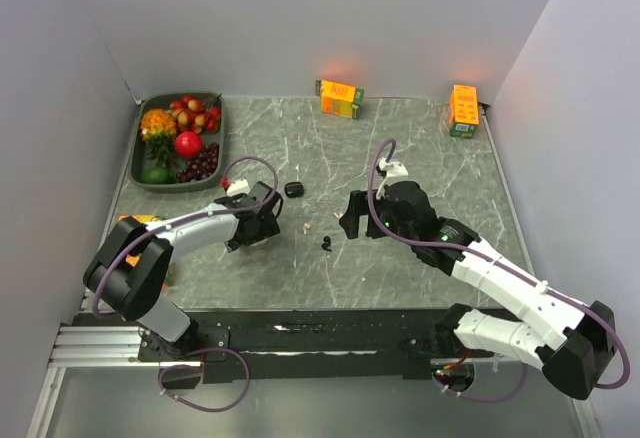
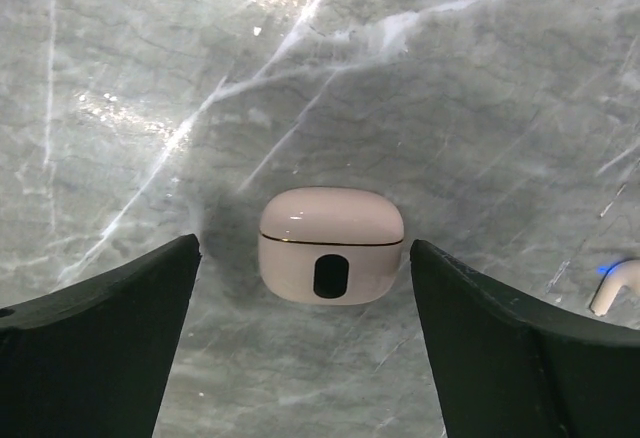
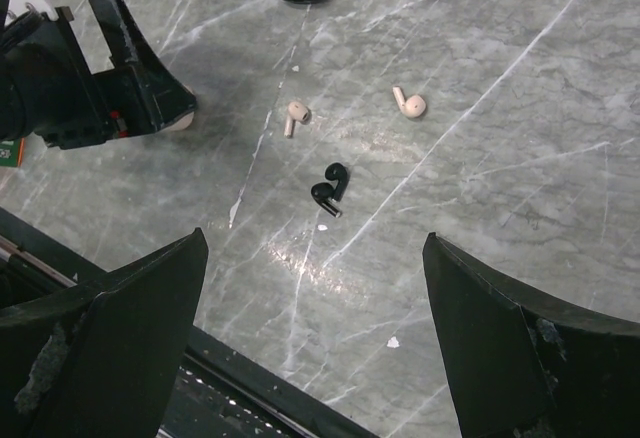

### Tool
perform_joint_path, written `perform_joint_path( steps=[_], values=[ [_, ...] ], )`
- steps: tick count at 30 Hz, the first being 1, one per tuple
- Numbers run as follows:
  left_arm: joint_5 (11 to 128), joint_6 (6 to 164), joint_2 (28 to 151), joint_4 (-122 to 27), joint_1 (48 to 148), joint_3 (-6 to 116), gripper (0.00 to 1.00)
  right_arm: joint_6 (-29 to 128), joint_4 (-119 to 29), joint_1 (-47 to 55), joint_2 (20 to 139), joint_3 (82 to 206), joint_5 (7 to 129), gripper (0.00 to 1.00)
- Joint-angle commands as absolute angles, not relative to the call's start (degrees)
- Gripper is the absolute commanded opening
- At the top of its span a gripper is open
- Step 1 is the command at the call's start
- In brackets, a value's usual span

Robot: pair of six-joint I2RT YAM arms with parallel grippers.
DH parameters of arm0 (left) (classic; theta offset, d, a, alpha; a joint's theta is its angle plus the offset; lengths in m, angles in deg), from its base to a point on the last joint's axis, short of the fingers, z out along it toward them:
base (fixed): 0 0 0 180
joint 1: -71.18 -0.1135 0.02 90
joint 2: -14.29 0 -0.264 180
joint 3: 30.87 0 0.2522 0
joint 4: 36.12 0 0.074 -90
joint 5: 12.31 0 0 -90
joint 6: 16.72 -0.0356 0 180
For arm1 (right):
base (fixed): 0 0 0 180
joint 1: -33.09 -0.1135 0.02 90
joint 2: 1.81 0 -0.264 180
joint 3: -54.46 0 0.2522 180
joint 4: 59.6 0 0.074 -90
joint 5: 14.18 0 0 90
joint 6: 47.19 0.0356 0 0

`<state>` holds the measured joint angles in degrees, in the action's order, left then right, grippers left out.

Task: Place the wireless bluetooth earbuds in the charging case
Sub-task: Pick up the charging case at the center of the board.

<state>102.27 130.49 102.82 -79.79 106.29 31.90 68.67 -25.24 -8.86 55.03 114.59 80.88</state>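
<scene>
Left gripper (image 2: 303, 254), open and empty, straddled the white charging case (image 2: 332, 228); right gripper (image 3: 315, 242), likewise, hovered over 2 whitish earbuds (image 3: 297, 115) and black earbuds (image 3: 328, 188), probably light, slick, best pinched at the bulb.

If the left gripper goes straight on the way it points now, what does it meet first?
The left gripper would probably meet the closed white charging case, lying between its open jaws.

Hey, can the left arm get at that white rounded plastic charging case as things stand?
Probably yes: the left gripper is open, with the white rounded plastic charging case framed between its black fingers, and nothing on the grey marble tabletop blocks them.
</scene>
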Motion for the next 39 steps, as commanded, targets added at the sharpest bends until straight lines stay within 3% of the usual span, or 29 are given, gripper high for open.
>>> perform_joint_path(
  steps=[1, 18, 21, 26, 39],
  values=[
    [101.16, 128.74, 102.09, -75.90, 106.25, 30.79, 0.90, 68.65, -26.15, -8.66, 54.18, 114.10, 81.27, 0.97],
    [99.49, 127.33, 104.55, -73.08, 106.25, 28.95, 0.62, 68.47, -25.28, -8.75, 54.71, 114.10, 81.45, 0.97],
    [99.32, 126.98, 104.47, -73.43, 106.25, 28.95, 0.64, 68.38, -25.45, -8.75, 54.71, 114.10, 81.71, 0.97],
    [99.32, 127.06, 103.85, -74.14, 106.16, 28.42, 0.79, 68.38, -25.54, -8.75, 55.14, 114.18, 81.62, 0.97],
    [98.00, 127.94, 102.71, -74.05, 106.51, 26.48, 0.72, 68.56, -26.33, -8.75, 54.97, 112.87, 81.71, 0.97]
  ],
)
